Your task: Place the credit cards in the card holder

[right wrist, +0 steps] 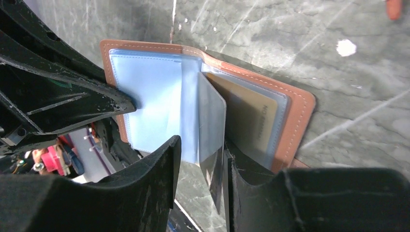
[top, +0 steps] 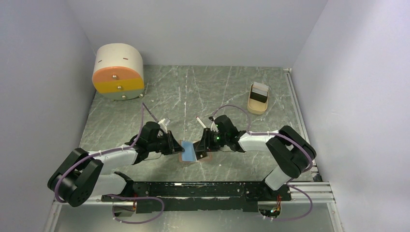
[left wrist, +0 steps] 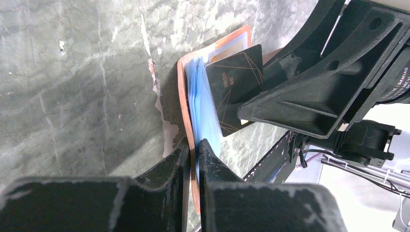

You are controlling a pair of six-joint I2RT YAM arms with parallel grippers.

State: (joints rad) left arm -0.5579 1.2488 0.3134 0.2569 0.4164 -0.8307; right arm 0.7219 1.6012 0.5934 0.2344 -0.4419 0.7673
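On the left side, your left pincer point(left wrist: 193, 147) is pressed together on the edge of the card holder point(right wrist: 300, 111), clamping the brown cover and the blue sleeves. The holder lies open on the worktop point(top: 217, 87), right between your two pincers.

Your right pincer point(right wrist: 201, 147) comes in from the other side with its jaws spread. In the gap you've got one clear sleeve leaf point(right wrist: 210, 111) standing up, with the black card point(left wrist: 234, 82) just behind it. That's the dark one with thin gold lines. It sits edge-on against the blue sleeves and a good part of it sticks out. Honestly, I can't tell whether it's properly inside a pocket or only leaning there. Neither jaw looks to be squeezing it.

What's in the holder: a gold card point(right wrist: 251, 121) is tucked into a sleeve on the right-hand page, under the clear plastic. The left-hand page shows only plain blue sleeve.

Further back on your right there's a small beige tray point(top: 256, 110) with a black-and-white card point(top: 260, 92) standing in it, well apart from the holder.

Far back left is a round white box point(top: 118, 58) with an orange and yellow front.
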